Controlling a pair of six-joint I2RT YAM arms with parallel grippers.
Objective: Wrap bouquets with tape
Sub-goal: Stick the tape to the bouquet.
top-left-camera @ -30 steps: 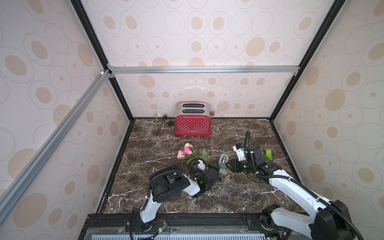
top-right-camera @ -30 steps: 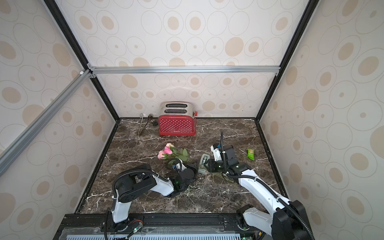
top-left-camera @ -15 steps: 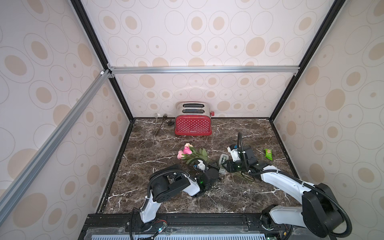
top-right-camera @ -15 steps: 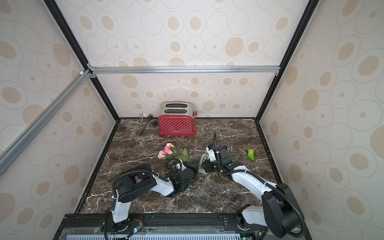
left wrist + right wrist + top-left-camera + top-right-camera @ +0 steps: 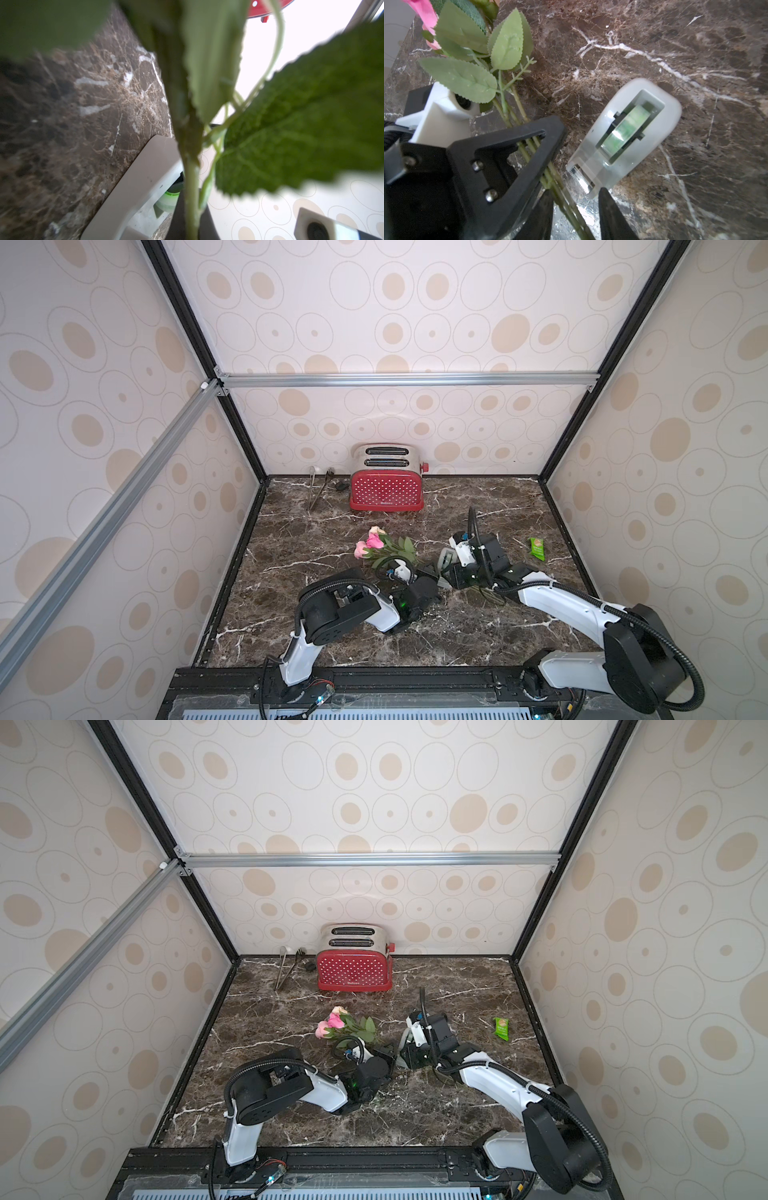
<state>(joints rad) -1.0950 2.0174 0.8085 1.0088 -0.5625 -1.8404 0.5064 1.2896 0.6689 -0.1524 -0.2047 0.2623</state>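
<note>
Right wrist view has the left gripper (image 5: 542,143) clenched on the rose stems (image 5: 508,112), the right gripper (image 5: 576,209) spread open at the cutter end of the tape dispenser (image 5: 660,124), which stands loose on the marble top (image 5: 695,62) beside them; pulling tape may drag that light dispenser along, or snag the stems

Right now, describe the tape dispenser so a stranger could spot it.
From the red toaster at the back, come forward over the marble table past the roses. Right of their stems sits the tape dispenser: a small grey wedge with a greenish roll in its top, unlike the green packet farther right.
</note>
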